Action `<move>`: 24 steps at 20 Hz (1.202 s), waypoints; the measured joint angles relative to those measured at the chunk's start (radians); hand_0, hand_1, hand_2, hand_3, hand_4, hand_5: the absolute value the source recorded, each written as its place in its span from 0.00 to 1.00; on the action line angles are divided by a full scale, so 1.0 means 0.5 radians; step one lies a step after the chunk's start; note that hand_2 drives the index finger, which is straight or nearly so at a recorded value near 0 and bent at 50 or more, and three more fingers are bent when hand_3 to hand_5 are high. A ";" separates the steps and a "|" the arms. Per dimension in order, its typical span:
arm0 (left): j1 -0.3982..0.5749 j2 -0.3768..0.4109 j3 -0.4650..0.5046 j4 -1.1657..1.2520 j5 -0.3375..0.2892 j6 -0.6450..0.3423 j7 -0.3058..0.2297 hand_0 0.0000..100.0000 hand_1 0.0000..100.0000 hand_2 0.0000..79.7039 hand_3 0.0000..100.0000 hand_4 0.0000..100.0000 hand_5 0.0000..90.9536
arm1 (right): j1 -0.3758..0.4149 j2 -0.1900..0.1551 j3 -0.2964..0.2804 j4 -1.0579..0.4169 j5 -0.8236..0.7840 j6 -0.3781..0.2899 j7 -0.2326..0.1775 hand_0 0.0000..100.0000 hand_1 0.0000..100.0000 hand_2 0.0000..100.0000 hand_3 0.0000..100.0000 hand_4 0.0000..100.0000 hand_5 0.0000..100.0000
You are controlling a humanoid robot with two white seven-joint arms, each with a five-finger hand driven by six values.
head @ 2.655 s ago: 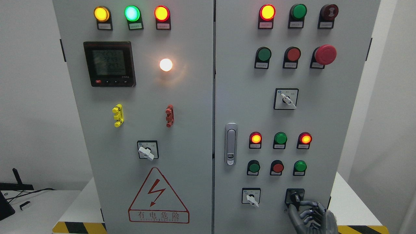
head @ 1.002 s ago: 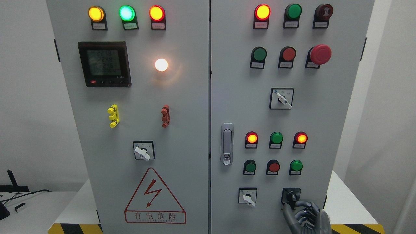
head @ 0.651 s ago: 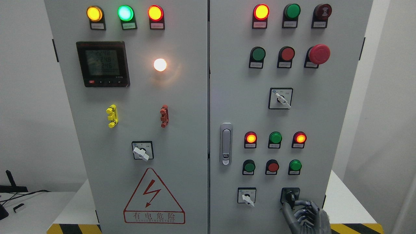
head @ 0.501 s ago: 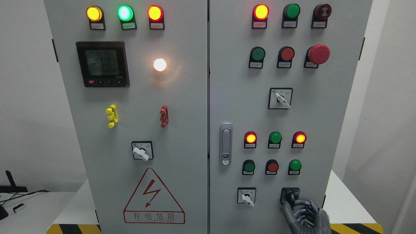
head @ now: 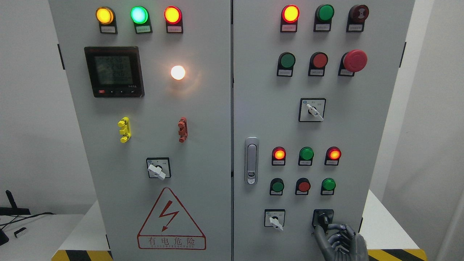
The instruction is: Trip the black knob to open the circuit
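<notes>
Grey, jointed metal forms the right hand, which enters at the lower right edge of the frame. Its fingers are curled, with the thumb and upper fingers pinched on the black knob. This knob sits on a square black plate at the lower right of the right cabinet door, directly above the hand. A white selector switch on a labelled plate sits to the left of the knob. Yellow-and-black hazard tape edges the white table beneath the cabinet. On the left door, a red triangular warning sign with a lightning bolt reads "有电危险". Above it are another white selector switch, yellow and red plastic clips and a black digital meter; its digits are too blurred to read. Round pilot lamps line the top. A red mushroom button protrudes at upper right. Small labels under the lamps are illegible.
</notes>
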 measured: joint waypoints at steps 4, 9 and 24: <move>0.000 0.000 0.000 0.000 0.000 0.000 0.000 0.12 0.39 0.00 0.00 0.00 0.00 | -0.001 0.001 0.000 0.000 -0.006 0.007 0.000 0.29 0.69 0.57 0.84 0.89 0.99; 0.000 0.000 0.000 0.000 0.000 0.000 0.000 0.12 0.39 0.00 0.00 0.00 0.00 | -0.001 0.001 0.000 -0.001 -0.010 0.010 0.000 0.29 0.69 0.57 0.84 0.89 0.99; 0.000 0.000 0.000 -0.001 0.000 0.000 0.000 0.12 0.39 0.00 0.00 0.00 0.00 | -0.021 0.009 0.018 -0.006 -0.078 0.014 -0.006 0.30 0.69 0.58 0.85 0.90 0.99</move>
